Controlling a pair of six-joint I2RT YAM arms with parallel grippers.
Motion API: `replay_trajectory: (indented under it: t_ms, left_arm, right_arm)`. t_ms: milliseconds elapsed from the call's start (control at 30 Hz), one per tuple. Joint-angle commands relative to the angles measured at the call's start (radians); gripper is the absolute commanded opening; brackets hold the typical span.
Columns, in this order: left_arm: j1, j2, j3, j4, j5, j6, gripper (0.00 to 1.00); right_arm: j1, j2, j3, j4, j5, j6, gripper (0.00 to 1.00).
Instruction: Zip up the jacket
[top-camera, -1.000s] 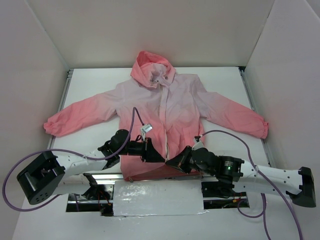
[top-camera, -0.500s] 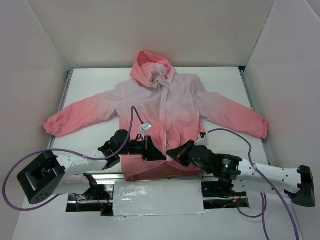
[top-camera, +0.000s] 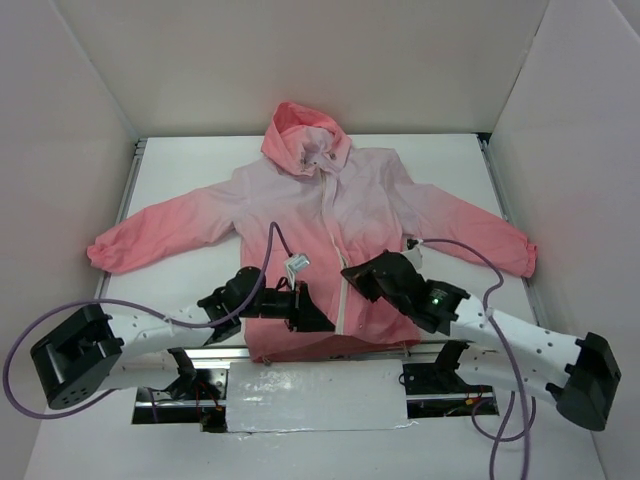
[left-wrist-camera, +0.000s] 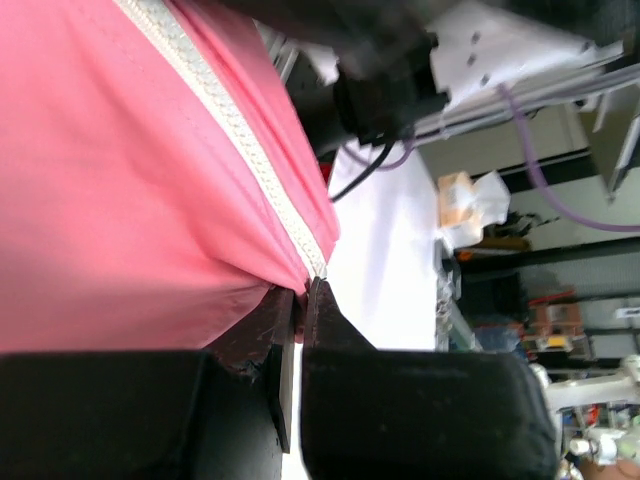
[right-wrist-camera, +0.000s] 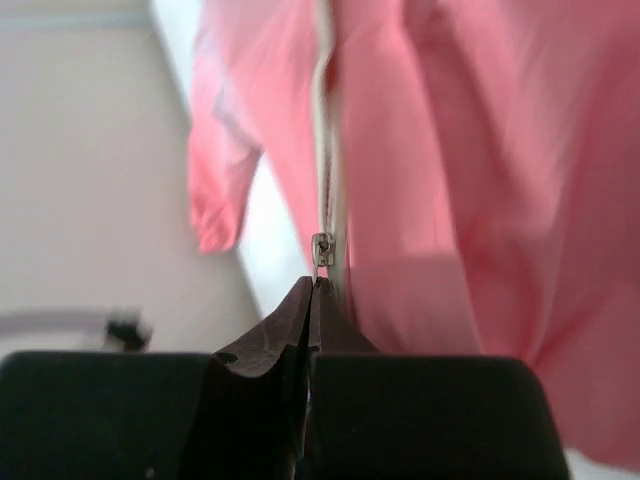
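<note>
step: zipping under way, as i judged it; the slider (right-wrist-camera: 321, 248) sat in the lower half of the front, with the longer run of zipper (right-wrist-camera: 323, 140) above it yet to be covered.
jacket: the jacket (top-camera: 330, 200) lay flat and face up on the table (top-camera: 200, 165), hood (top-camera: 300, 130) at the far side, hem (top-camera: 285, 345) at the near edge, sleeves (top-camera: 160, 235) spread out to either side.
left claw: the left claw (left-wrist-camera: 300, 292) was clenched on the hem at the bottom end of the zipper, holding it up off the table near the table's near edge.
right claw: the right claw (right-wrist-camera: 315, 288) was pinched tight on the slider's small tab, pointing mostly left across the front.
next move: it called for a straight pull of the slider along the zipper toward the collar, with the left claw keeping the hem taut so the cloth did not bunch or jam the teeth; the thin tab looked easy to lose.
teeth above slider: too blurred to tell whether they lay apart or together.
count: one jacket, one zipper, one slider, one hood, two sleeves, two claws.
</note>
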Motion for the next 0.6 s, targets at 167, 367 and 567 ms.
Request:
replay_trajectory:
  t_ms: [167, 367, 567]
  left_arm:
    - [-0.099, -0.247, -0.033, -0.302, -0.027, 0.051, 0.0]
    - [-0.156, -0.471, -0.023, -0.569, -0.17, 0.065, 0.0]
    - [-0.17, -0.655, -0.08, -0.671, -0.244, -0.014, 0.0]
  right_arm:
    - [-0.226, 0.28, 0.098, 0.139, -0.094, -0.102, 0.0]
    - [-0.321, 0.495, 0.203, 0.254, -0.191, -0.21, 0.0]
    - [-0.44, 0.722, 0.405, 0.287, -0.307, -0.339, 0.0]
